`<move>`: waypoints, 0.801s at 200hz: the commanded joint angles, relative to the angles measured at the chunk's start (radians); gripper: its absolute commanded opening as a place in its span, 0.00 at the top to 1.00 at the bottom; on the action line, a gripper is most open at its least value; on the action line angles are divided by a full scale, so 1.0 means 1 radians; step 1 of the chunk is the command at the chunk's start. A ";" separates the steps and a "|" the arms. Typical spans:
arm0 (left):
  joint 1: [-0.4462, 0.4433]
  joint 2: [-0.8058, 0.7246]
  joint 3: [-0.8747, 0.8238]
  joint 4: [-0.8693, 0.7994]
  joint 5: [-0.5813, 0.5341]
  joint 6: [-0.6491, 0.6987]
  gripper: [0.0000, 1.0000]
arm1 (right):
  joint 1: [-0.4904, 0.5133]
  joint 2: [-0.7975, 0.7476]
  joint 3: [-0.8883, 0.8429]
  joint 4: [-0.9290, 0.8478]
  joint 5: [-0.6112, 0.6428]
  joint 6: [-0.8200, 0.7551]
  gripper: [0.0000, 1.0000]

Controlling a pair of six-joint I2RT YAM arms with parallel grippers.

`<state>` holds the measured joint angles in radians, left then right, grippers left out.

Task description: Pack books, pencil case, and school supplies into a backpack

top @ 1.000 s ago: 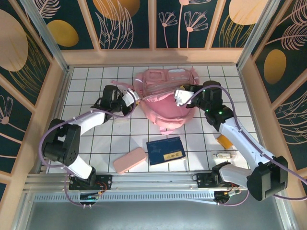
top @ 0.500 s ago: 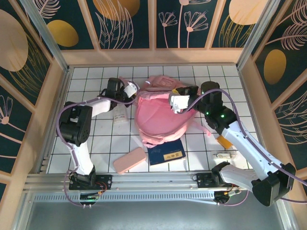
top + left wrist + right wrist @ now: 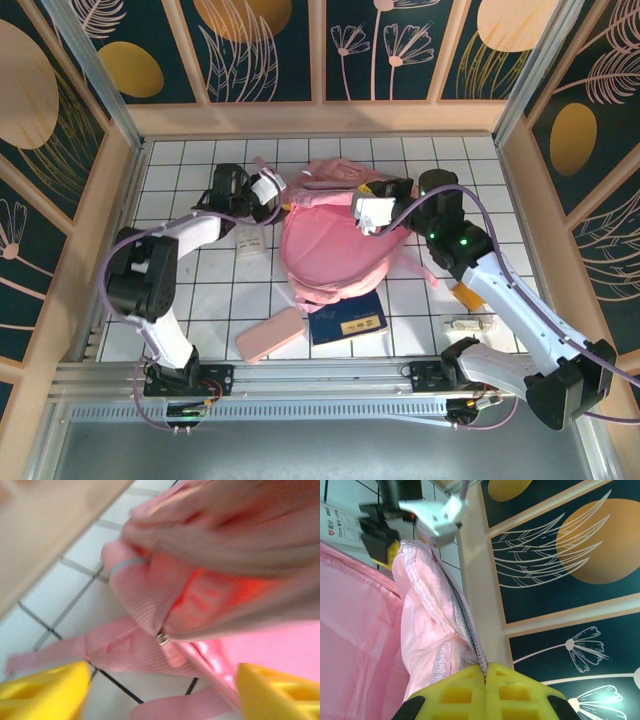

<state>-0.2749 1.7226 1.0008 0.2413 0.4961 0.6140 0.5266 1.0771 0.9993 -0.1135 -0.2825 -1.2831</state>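
White tiled tabletop (image 3: 180,180), and here's the spread: pink backpack (image 3: 330,250) slumped mid-table, its near edge overlapping the dark-blue book (image 3: 350,320). Pink pencil case (image 3: 270,334) sits just left of the book. Clear packet (image 3: 250,240) lies left of the backpack; orange item (image 3: 466,294) and tiny whitish item (image 3: 468,325) over on the right.

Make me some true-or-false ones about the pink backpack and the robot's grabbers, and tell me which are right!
1. The right gripper is pinching the edge of the backpack. True.
2. The blue book is inside the backpack. False: it lies on the table, at the backpack's near edge.
3. The left gripper has its jaws open, with nothing held. True.
4. The pencil case sits on top of the backpack. False: it lies on the table, just left of the blue book.
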 commanded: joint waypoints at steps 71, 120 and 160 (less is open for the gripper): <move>-0.102 -0.060 0.169 -0.157 0.236 0.334 0.01 | -0.016 -0.017 -0.011 0.075 -0.035 0.051 1.00; -0.173 0.037 0.313 -0.196 0.224 0.352 0.55 | -0.012 -0.014 -0.001 0.022 -0.027 0.076 0.98; -0.172 0.017 0.306 -0.012 0.087 0.205 1.00 | 0.076 -0.013 -0.029 -0.164 -0.002 0.102 0.36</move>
<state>-0.4507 1.7588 1.2736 0.0727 0.6449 0.9024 0.5381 1.0748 0.9871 -0.1623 -0.2966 -1.2186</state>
